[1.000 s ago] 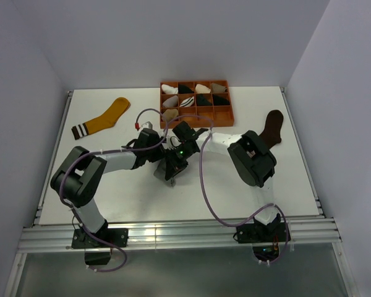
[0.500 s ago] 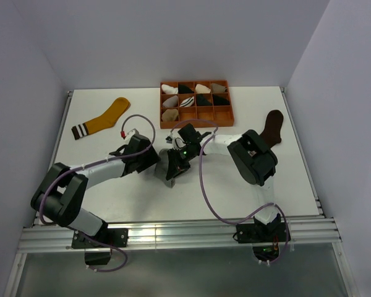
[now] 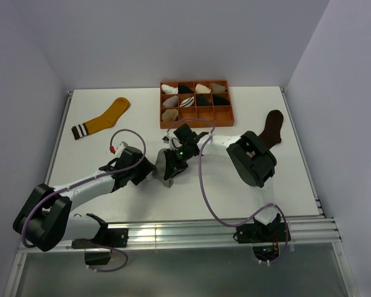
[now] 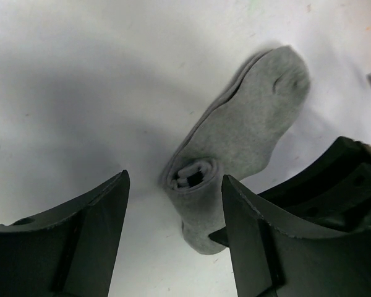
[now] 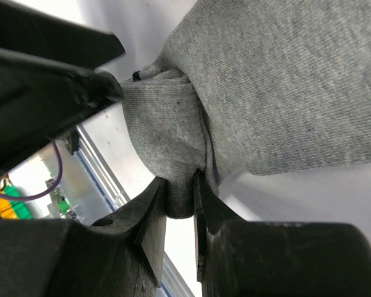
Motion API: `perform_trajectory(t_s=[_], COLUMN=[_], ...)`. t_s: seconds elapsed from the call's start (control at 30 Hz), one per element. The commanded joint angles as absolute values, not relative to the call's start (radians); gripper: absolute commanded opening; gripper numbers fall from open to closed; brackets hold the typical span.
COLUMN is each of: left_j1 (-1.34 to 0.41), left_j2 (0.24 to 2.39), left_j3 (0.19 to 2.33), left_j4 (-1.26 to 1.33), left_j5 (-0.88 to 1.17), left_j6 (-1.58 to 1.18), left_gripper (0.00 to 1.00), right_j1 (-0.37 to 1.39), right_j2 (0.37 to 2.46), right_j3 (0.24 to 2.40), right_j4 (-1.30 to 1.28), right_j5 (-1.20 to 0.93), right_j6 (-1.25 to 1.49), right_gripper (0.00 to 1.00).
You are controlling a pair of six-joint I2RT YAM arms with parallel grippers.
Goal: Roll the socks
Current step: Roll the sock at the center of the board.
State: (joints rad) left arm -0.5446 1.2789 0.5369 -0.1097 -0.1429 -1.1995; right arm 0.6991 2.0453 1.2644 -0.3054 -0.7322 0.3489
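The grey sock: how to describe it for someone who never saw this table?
On the white table, look at the middle, in front of the orange tray. The grey sock lies there, partly rolled, pinched in the right gripper's jaws; the yellow sock and the brown sock lie flat, untouched.

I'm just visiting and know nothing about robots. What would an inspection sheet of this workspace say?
Surface: white table, flat.
Job's things: grey sock partly rolled, centre; mustard sock flat, far left; dark brown sock flat, far right.
Clutter: orange tray with small sock bundles, some compartments empty.
Grippers: left gripper open by the roll; right gripper shut on the grey sock.
Cables: purple cables loop above both arms.
Surroundings: white walls; metal rail at near edge.
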Motion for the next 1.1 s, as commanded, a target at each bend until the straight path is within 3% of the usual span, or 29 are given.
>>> perform_trajectory(t_s=[0.0, 0.3, 0.4, 0.43, 0.5, 0.53, 0.63, 0.8, 1.07], left_j1=[-0.569, -0.623, -0.623, -0.623, -0.621, -0.621, -0.618, -0.609, -0.588], left_j2=[1.278, 1.35, 1.367, 1.37, 1.381, 1.387, 1.416, 1.469, 1.548], left_j3=[0.534, 0.522, 0.511, 0.503, 0.503, 0.508, 0.52, 0.551, 0.627], left_j4=[-0.052, -0.051, -0.077, -0.083, -0.097, -0.104, -0.113, -0.139, -0.178], left_j5=[-0.144, -0.178, -0.202, -0.21, -0.222, -0.225, -0.216, -0.192, -0.127], left_j6=[-1.255, -1.278, -1.285, -1.285, -1.279, -1.276, -1.255, -1.184, -1.034], left_gripper=[0.66, 0.6, 0.47, 0.39, 0.3, 0.2, 0.06, 0.0, 0.0], right_j1=[0.724, 0.739, 0.739, 0.739, 0.739, 0.741, 0.749, 0.798, 0.922], right_j2=[2.088, 2.109, 2.1, 2.095, 2.086, 2.07, 2.019, 1.857, 1.631], right_j3=[1.262, 1.293, 1.29, 1.284, 1.275, 1.261, 1.217, 1.123, 0.96], right_j4=[-0.351, -0.371, -0.368, -0.367, -0.357, -0.353, -0.308, -0.191, -0.057], right_j5=[-0.514, -0.509, -0.503, -0.502, -0.497, -0.494, -0.486, -0.396, -0.028], right_j6=[0.318, 0.318, 0.318, 0.318, 0.313, 0.311, 0.299, 0.259, 0.111], right_gripper=[0.0, 0.0, 0.0, 0.0, 0.0, 0.0, 0.0, 0.29, 0.48])
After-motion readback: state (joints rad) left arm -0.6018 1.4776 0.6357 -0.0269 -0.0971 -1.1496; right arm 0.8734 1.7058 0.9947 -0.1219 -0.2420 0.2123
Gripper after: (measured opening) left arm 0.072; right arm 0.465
